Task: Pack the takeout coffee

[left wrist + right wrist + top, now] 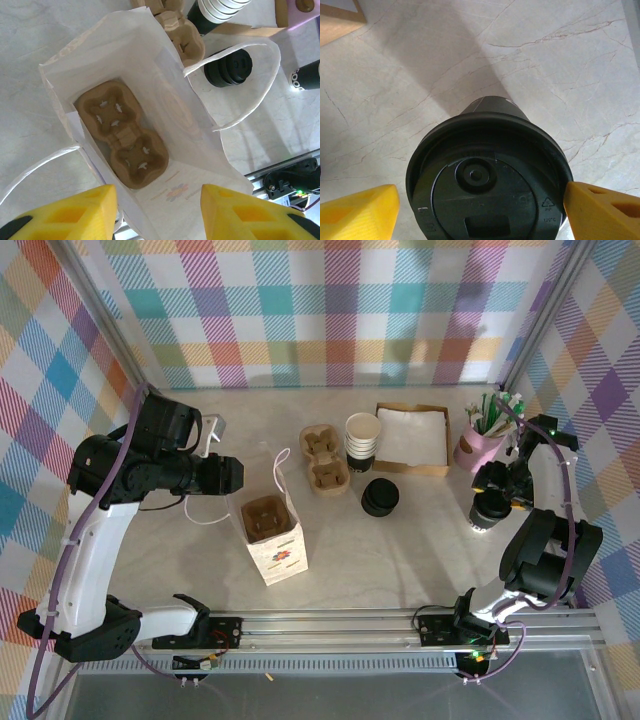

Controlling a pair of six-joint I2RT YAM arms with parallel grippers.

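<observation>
Both hands open: right hand (481, 189) straddles the coffee (490, 107), lid (485, 210) cut off below, embossing illegible; left hand (156, 192) above the bag (165, 70).

At the right wrist, the bottom edge cuts through the takeout coffee (487, 175), whose lid hides nearly all of its dark side; the fingers (365, 210) of the right gripper (481, 192) run off the lower corners, and we cannot tell whether they touch the lid. From above, the print on the paper bag (280, 558) is too small for us to read.
</observation>
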